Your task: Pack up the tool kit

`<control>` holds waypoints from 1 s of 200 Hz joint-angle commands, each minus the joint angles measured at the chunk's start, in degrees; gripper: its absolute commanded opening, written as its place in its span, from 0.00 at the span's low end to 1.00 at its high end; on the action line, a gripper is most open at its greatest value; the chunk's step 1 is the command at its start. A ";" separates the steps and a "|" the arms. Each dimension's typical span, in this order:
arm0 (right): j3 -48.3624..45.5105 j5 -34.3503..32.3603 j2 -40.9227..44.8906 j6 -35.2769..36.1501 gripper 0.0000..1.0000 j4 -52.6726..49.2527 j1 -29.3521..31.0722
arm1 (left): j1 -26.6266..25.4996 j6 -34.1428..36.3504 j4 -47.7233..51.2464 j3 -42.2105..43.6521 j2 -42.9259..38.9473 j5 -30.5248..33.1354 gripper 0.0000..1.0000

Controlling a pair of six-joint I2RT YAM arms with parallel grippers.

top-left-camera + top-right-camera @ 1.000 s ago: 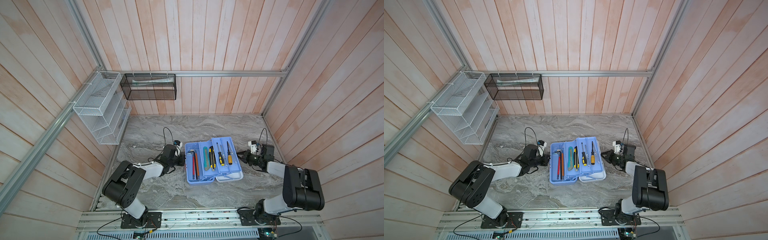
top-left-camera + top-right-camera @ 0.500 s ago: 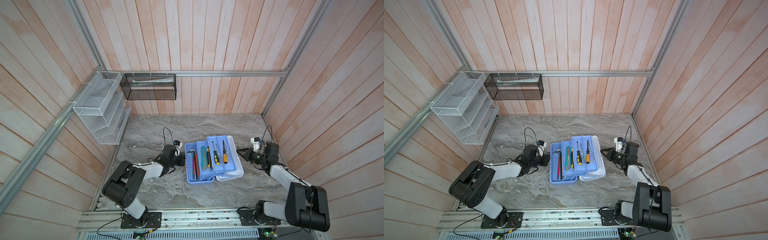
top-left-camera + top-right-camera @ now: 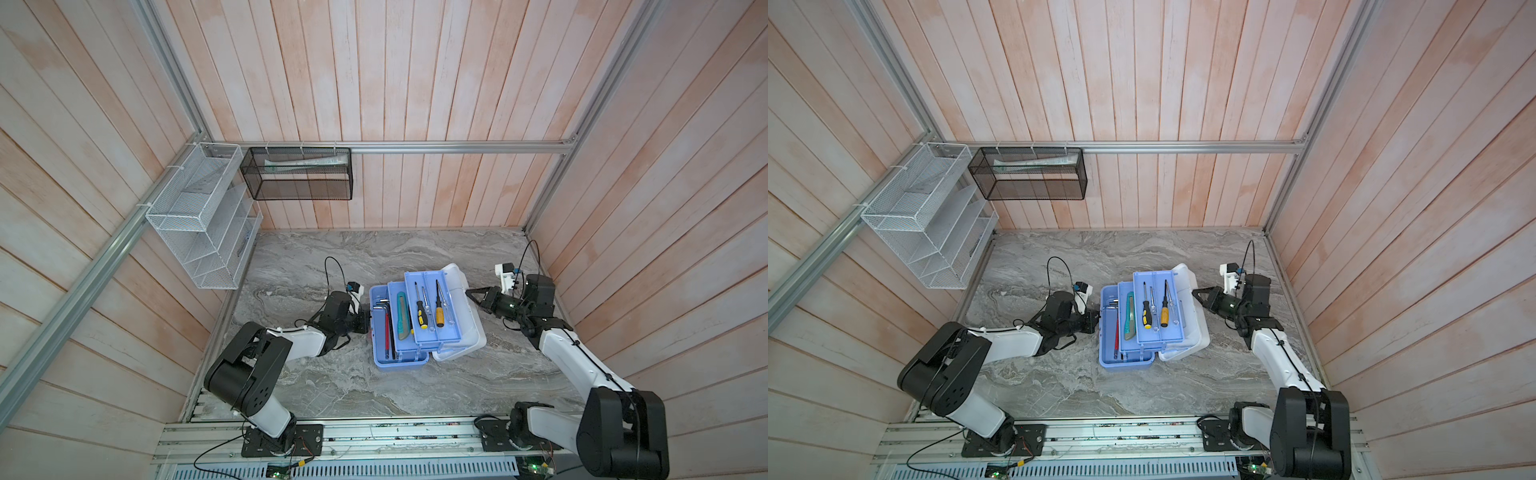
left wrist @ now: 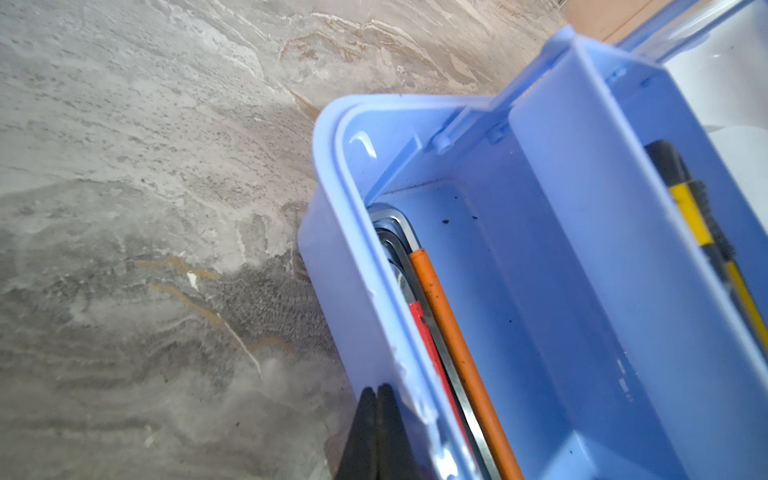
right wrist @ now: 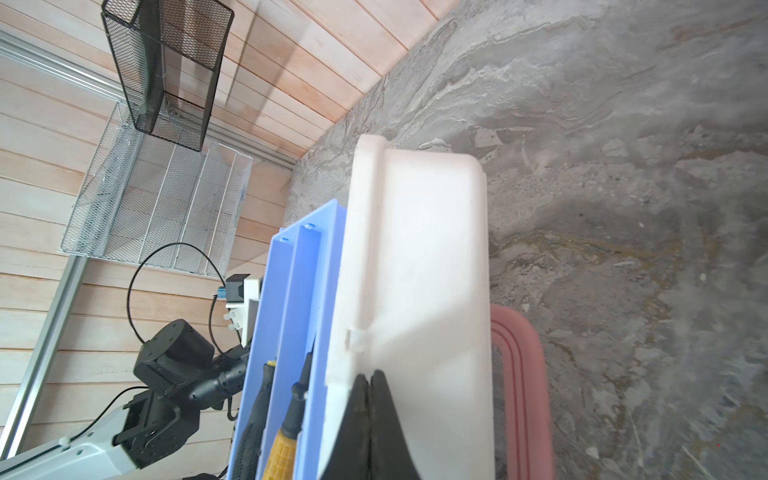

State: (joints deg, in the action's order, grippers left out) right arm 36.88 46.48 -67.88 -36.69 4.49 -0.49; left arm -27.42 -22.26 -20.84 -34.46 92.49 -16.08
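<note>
Tool kit (image 3: pixel 401 362): trays (image 3: pixel 428 275) just folded inward, closing underway. Right gripper (image 3: pixel 469 291) clenched empty against lid (image 3: pixel 473 332); left gripper (image 3: pixel 367 325) likewise against base (image 3: pixel 379 297).

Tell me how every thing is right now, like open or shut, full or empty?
tool box: open
lid: tipped up, not shut
screwdrivers: lying in top tray
knife: lying in middle tray
hex keys: lying in box bottom
left pincer: shut, empty, at box wall
right pincer: shut, empty, at lid's edge
black basket: hanging, something pale inside
white basket: hanging on wall
</note>
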 commanded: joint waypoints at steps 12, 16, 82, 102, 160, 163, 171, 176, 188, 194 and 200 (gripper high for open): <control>2.61 -1.91 0.55 -0.84 0.00 -6.08 5.09 | -0.75 0.11 -1.63 1.53 -0.98 -4.09 0.00; 2.90 -2.48 0.62 -0.96 0.00 -6.30 5.55 | -0.70 0.20 -1.66 1.63 -0.98 -4.06 0.00; 7.11 -10.89 -0.31 -4.59 0.00 -7.40 16.07 | 0.08 0.35 -3.76 3.93 -1.32 -4.22 0.00; 9.07 -13.70 -1.06 -5.28 0.00 -8.37 19.25 | 0.17 -0.05 -4.27 4.14 -1.17 -5.10 0.00; 14.18 -18.81 -5.43 -7.05 0.00 -7.71 26.94 | 1.27 -0.73 -4.48 5.41 -2.68 -5.02 0.00; 14.42 -19.02 -5.86 -7.11 0.00 -7.46 27.33 | 1.35 -0.80 -4.48 5.45 -2.82 -5.02 0.00; 15.30 -19.26 -7.42 -7.09 0.00 -7.07 28.27 | 1.59 -0.99 -4.55 5.62 -3.08 -5.15 0.00; 16.07 -19.40 -8.54 -7.03 0.00 -7.04 28.92 | 1.65 -1.01 -4.55 5.75 -3.25 -5.21 0.00; 18.00 -19.64 -11.16 -6.66 0.00 -7.13 30.23 | 1.91 -1.23 -4.55 6.14 -3.64 -4.94 0.00; 19.09 -19.69 -12.44 -6.52 0.00 -7.13 30.97 | 2.06 -1.36 -4.47 6.16 -3.92 -4.99 0.00; 20.23 -19.79 -13.72 -6.31 0.00 -7.21 31.74 | 2.14 -1.46 -4.28 6.24 -4.20 -4.89 0.00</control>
State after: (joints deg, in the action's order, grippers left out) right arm 55.16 29.47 -76.16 -43.48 1.17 28.77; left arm -25.78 -23.00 -24.03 -28.97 89.97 -19.51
